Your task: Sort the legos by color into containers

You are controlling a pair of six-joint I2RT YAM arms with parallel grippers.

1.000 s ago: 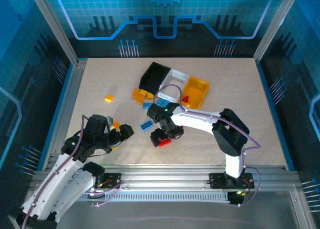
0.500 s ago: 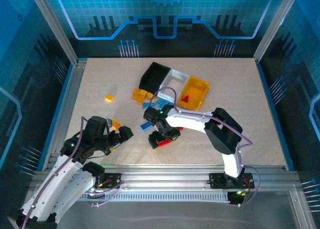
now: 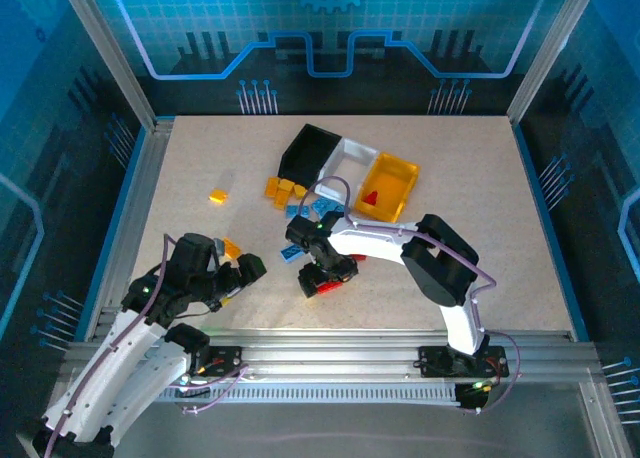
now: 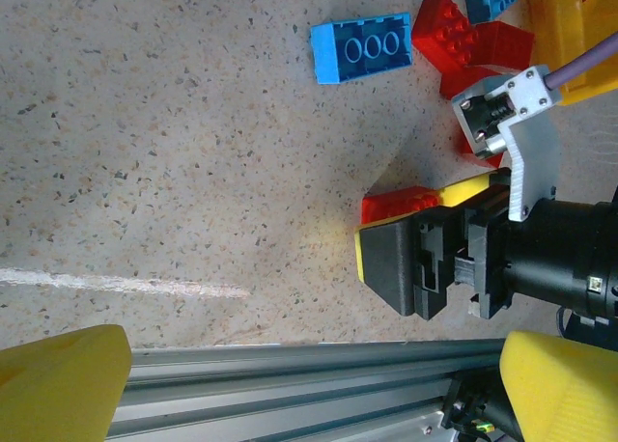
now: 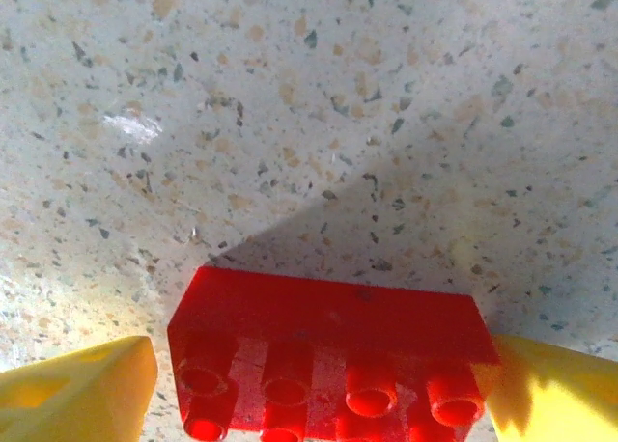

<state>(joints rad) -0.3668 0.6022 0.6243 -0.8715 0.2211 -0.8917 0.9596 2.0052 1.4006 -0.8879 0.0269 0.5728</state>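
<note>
Worktop (image 3: 480,228) of pale speckled board carries the whole job. Three bins sit in a row toward its far side: a black bin (image 3: 303,150), a white bin (image 3: 352,158) and a yellow bin (image 3: 398,181). The yellow one already has a red piece (image 3: 371,196) in it, so red most likely belongs there.

The right pincer (image 3: 322,278) is the one at work. It points straight down over a red brick (image 5: 328,350) lying on the bare worktop, well short of the bins. In the wrist view the brick's long axis runs from one yellow fingertip to the other, so the jaws would close on its two short ends. They are spread astride it. The right-hand pad looks to be at the brick's end, while a sliver of worktop shows at the other, so I judge it not yet pinched.

The left pincer (image 3: 248,268) is off to the left with its jaws spread and nothing between them. The right arm is plainly the nearer one. From here the yellow bin lies beyond the pincer and to its right.

The brick is a glossy, hard-edged red block with a row of four studs along its near side. A blue brick (image 3: 293,253) lies near it on the left, and orange bricks (image 3: 283,190) are clustered near the black bin.
</note>
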